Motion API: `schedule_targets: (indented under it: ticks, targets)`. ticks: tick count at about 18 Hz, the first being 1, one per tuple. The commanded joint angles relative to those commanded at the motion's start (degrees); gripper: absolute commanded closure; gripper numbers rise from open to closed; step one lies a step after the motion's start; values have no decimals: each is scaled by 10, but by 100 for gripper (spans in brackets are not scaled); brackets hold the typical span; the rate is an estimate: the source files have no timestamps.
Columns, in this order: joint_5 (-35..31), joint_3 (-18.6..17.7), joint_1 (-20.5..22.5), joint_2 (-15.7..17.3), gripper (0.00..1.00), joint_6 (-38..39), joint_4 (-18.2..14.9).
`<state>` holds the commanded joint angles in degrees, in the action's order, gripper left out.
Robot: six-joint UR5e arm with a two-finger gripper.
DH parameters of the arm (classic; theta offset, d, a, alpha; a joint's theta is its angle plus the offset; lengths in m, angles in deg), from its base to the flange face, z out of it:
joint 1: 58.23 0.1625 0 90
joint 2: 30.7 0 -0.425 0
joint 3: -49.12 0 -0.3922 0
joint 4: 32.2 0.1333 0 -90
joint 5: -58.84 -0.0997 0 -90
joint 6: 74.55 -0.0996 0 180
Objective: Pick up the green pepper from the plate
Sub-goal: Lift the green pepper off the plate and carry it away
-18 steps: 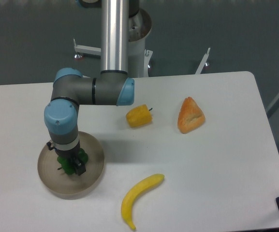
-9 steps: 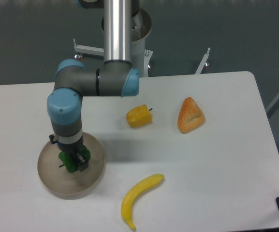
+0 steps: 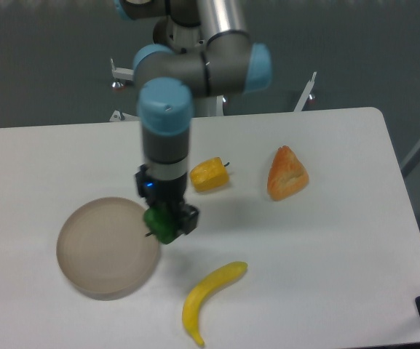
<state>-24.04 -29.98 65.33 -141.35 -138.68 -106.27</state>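
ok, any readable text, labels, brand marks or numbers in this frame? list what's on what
None. No legible text on the arm, tool, green pepper, plate, banana, yellow pepper or bread.

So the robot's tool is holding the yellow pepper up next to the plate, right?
Not quite. The tool is holding the green pepper, up beside the plate. The camera view shows the yellow pepper lying on the table, untouched.
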Motion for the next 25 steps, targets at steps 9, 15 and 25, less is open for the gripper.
schedule_targets:
  ticks: [9, 15, 25]
  targets:
    - [-18, -1, 113, -6, 78, -252, -41]
    - [-67, 5, 111, -17, 75, -277, -42]
    - [-62, 6, 109, -18, 76, -277, -42]
